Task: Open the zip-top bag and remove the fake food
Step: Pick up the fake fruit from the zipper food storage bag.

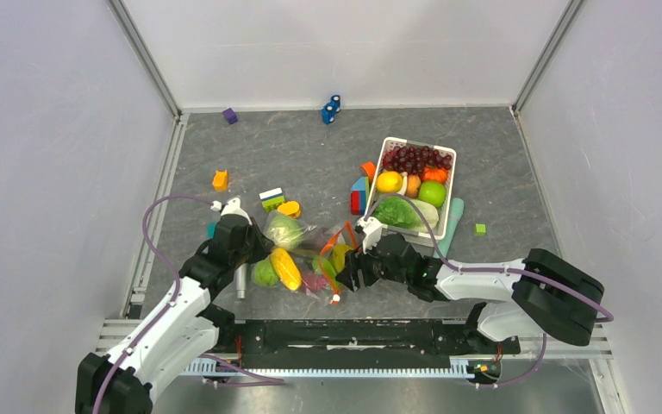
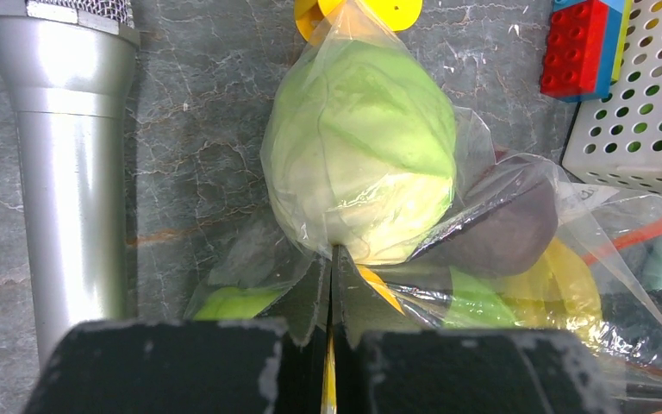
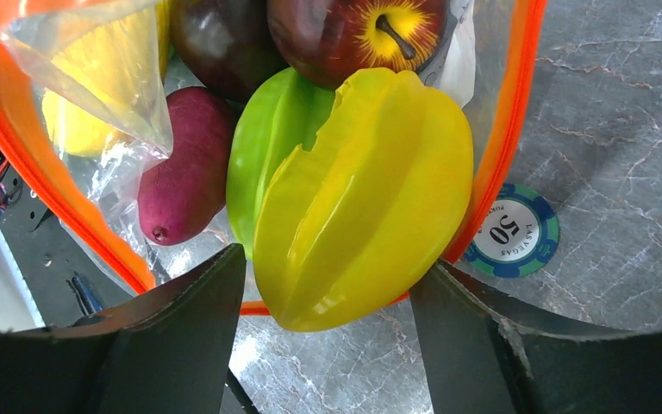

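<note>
The clear zip-top bag (image 1: 315, 259) lies on the grey table between my two grippers, its orange zipper strip (image 3: 504, 129) gaping open. My left gripper (image 1: 248, 248) is shut on a fold of the bag's plastic (image 2: 334, 259), right under the pale green cabbage (image 2: 362, 155) inside. A dark eggplant (image 2: 504, 233) and a green fruit (image 2: 233, 302) also show through the film. My right gripper (image 3: 327, 293) stands open at the bag's mouth, its fingers on either side of a yellow star fruit (image 3: 362, 198) that sticks out. Behind it lie a magenta sweet potato (image 3: 190, 172) and a red apple (image 3: 353, 34).
A silver microphone (image 2: 69, 172) lies left of the bag. A white basket (image 1: 448, 159) with grapes and other produce stands at the back right, red and blue blocks (image 2: 582, 47) beside it. A poker chip (image 3: 513, 233) lies by the bag's mouth. Small blocks (image 1: 229, 115) are scattered farther back.
</note>
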You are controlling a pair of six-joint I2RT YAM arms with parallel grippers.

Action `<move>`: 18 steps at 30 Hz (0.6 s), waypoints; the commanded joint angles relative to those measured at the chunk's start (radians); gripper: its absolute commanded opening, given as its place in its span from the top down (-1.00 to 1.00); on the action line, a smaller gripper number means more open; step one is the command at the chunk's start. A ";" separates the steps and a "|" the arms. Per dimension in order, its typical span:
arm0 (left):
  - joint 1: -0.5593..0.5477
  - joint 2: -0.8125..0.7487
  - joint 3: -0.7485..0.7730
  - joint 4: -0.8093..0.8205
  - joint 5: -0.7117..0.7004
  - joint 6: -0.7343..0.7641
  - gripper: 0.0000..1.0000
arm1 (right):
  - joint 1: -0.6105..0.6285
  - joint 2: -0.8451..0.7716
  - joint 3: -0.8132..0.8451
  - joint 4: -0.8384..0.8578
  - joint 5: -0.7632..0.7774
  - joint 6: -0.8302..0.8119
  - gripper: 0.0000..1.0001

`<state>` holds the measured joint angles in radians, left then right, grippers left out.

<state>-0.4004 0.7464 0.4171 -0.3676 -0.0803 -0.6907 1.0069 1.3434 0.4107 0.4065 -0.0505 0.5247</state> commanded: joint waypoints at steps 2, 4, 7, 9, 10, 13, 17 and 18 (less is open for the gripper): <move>0.006 0.006 -0.006 0.007 -0.028 0.005 0.96 | -0.001 -0.021 0.002 0.040 0.015 -0.020 -0.40; 0.006 0.006 -0.006 0.007 -0.028 0.007 0.96 | -0.001 -0.026 0.002 0.040 0.019 -0.021 -0.39; 0.005 0.008 -0.009 0.011 -0.022 0.005 0.96 | 0.000 -0.031 0.002 0.031 0.042 -0.019 -0.60; 0.005 0.010 -0.011 0.015 -0.017 0.005 0.96 | -0.002 -0.034 0.008 0.024 0.074 -0.013 -0.76; 0.006 0.009 -0.011 0.016 -0.015 0.006 0.96 | -0.002 -0.034 0.012 0.023 0.084 -0.011 -0.79; 0.006 0.010 -0.012 0.019 -0.010 0.006 0.96 | -0.005 -0.024 0.036 0.020 0.108 0.003 -0.83; 0.006 0.008 -0.014 0.021 -0.004 0.002 0.96 | -0.009 0.013 0.082 0.015 0.108 0.024 -0.64; 0.007 0.007 -0.015 0.023 -0.003 0.001 0.96 | -0.008 0.022 0.091 0.016 0.104 0.027 -0.58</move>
<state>-0.4004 0.7528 0.4168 -0.3641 -0.0769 -0.6903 1.0042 1.3407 0.4301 0.3908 0.0273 0.5323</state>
